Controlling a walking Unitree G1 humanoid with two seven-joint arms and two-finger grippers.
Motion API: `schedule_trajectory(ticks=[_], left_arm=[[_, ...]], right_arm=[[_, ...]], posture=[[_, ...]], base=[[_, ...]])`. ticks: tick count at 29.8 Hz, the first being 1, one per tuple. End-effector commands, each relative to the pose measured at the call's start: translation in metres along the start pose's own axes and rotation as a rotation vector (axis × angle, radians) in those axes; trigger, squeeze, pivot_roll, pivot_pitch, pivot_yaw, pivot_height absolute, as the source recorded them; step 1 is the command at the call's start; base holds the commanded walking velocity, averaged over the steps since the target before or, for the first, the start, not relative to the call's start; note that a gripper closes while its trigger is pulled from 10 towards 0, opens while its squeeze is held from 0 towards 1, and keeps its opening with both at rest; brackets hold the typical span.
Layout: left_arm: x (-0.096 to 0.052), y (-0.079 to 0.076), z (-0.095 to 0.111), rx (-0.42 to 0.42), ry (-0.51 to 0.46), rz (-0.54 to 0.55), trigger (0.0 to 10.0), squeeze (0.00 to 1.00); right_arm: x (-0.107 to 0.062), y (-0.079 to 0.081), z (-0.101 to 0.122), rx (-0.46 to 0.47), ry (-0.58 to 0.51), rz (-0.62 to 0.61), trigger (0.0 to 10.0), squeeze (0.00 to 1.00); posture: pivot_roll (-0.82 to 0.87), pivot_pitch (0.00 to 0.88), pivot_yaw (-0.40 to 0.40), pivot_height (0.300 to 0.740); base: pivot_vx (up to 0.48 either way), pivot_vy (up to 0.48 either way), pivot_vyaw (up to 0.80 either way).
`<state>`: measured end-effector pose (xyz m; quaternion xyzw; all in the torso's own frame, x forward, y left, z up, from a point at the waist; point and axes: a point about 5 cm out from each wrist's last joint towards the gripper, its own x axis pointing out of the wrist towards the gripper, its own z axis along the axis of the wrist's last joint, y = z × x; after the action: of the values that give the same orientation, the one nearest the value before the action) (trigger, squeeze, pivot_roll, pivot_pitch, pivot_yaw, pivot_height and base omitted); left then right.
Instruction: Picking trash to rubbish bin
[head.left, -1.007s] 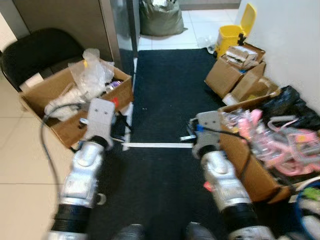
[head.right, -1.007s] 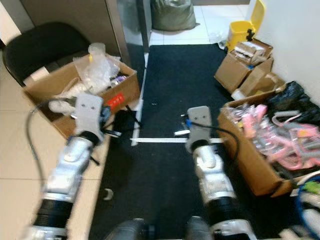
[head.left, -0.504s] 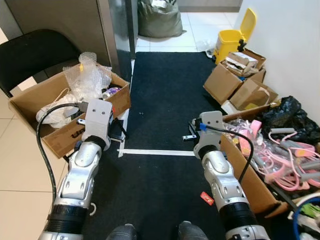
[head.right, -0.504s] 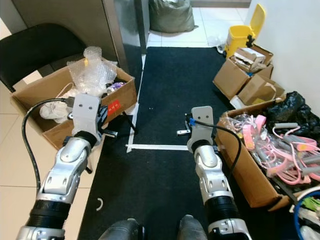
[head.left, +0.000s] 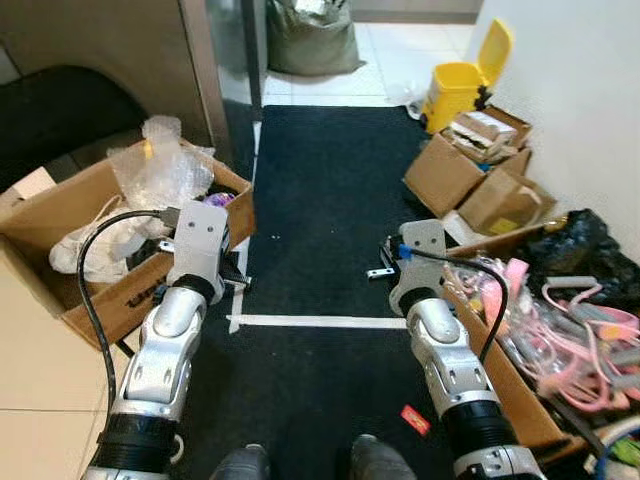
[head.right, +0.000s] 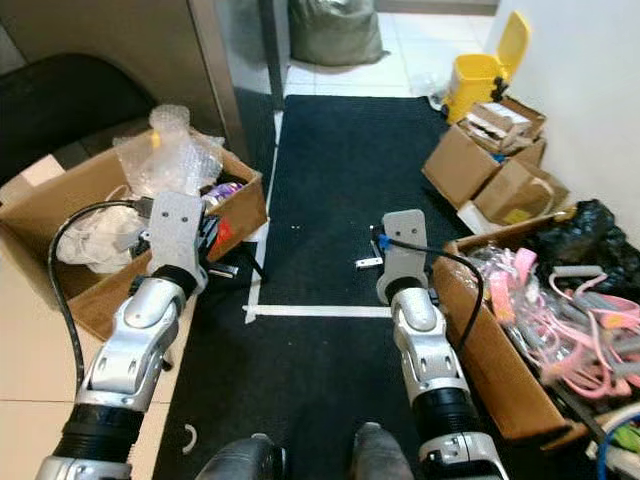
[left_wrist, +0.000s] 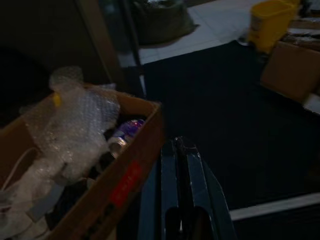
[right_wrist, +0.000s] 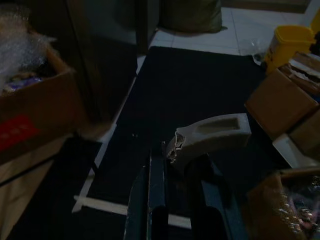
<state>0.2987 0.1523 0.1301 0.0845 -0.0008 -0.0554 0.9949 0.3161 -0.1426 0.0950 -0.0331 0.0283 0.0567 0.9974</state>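
A Unitree G1 humanoid stands on a black floor mat (head.left: 330, 200) in a cluttered corridor, both silver arms raised ahead of it. The right end effector (right_wrist: 175, 165) grips a piece of trash, a broken off-white foam chunk (right_wrist: 210, 134), between its two black fingers; the chunk sticks out sideways past the fingertips, above the mat and short of the white tape line (head.left: 320, 321) that crosses it. The left end effector (left_wrist: 181, 165) is empty, its fingers pressed together, hovering just beside the near corner of an open cardboard box (head.left: 120, 290).

That box, to the robot's left, holds crumpled bubble wrap (head.left: 160, 170), white cloth and a purple can; a red label (left_wrist: 126, 182) is stuck on its outer wall, its writing too dim to read, and dark print on the box's side is also illegible. A black chair (head.left: 60, 115) stands behind it.

The yellow rubbish bin (head.left: 460, 80), lid tipped up, stands far ahead on the right against the white wall, beyond two smaller cardboard boxes (head.left: 470, 180). A box of pink exercise ropes (head.left: 570, 330) sits at the robot's right, with a black bag (head.left: 590, 245) behind it. A grey-green sack (head.left: 305, 40) rests on the tiled floor past the mat's far edge. A small red scrap (head.left: 415, 420) lies on the mat near the robot's right foot.
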Motion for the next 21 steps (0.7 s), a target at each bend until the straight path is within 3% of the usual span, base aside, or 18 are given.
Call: schedule_trajectory(ticks=[1, 21], left_arm=[[-0.0014, -0.0007, -0.0015, 0.003, 0.008, -0.002, 10.0, 0.0], [-0.0028, -0.0005, -0.0009, 0.009, 0.001, -0.002, 10.0, 0.0]], right_arm=[[-0.0007, -0.0012, -0.0033, 0.003, 0.014, -0.01, 10.0, 0.0], [0.0016, 0.0022, -0.0018, -0.026, 0.01, 0.007, 10.0, 0.0]], posture=[[0.06, 0.077, 0.011, 0.74], [0.07, 0.061, 0.003, 0.74]], base=[[0.345, 0.0, 0.0], [0.344, 0.0, 0.0]])
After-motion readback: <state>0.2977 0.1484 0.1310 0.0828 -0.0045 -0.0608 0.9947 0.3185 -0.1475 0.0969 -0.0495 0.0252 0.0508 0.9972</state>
